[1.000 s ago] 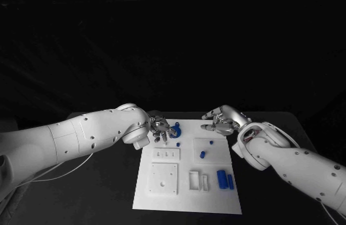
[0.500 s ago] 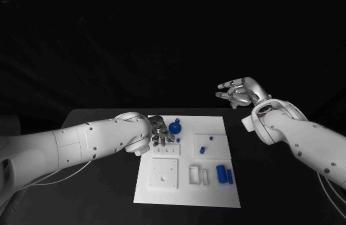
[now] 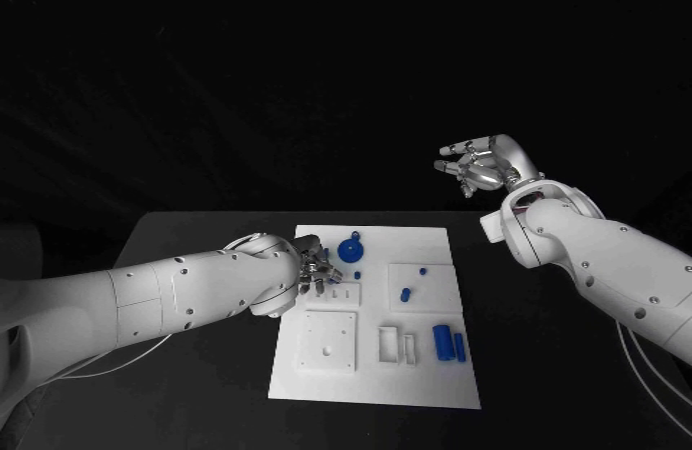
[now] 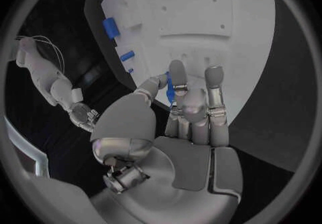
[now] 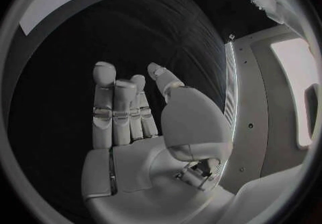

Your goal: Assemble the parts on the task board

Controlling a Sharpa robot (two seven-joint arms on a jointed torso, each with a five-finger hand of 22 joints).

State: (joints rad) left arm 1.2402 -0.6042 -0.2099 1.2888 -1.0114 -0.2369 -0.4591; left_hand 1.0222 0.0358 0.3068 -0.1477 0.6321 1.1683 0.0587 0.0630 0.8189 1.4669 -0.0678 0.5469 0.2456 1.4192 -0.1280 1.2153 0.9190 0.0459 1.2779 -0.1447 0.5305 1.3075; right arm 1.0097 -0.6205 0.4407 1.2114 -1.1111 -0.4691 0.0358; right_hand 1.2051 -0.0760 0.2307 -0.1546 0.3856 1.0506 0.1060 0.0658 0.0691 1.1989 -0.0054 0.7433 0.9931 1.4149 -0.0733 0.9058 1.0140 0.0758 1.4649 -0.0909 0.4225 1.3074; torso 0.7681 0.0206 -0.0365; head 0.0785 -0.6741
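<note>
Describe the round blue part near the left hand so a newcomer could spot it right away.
Start at the white task board mid-table and go to its far edge. Beside the left hand sits the round blue part, disc-shaped with a stem sticking up, wider than the blue cylinders at the board's near right.

black table (image 3: 202,235), white task board (image 3: 378,385)

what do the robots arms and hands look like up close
Both arms are smooth white shells dotted with small dark screw holes; a thin pale cable trails under the left arm. The left hand and right hand are silver metal with rounded, segmented fingers.
</note>
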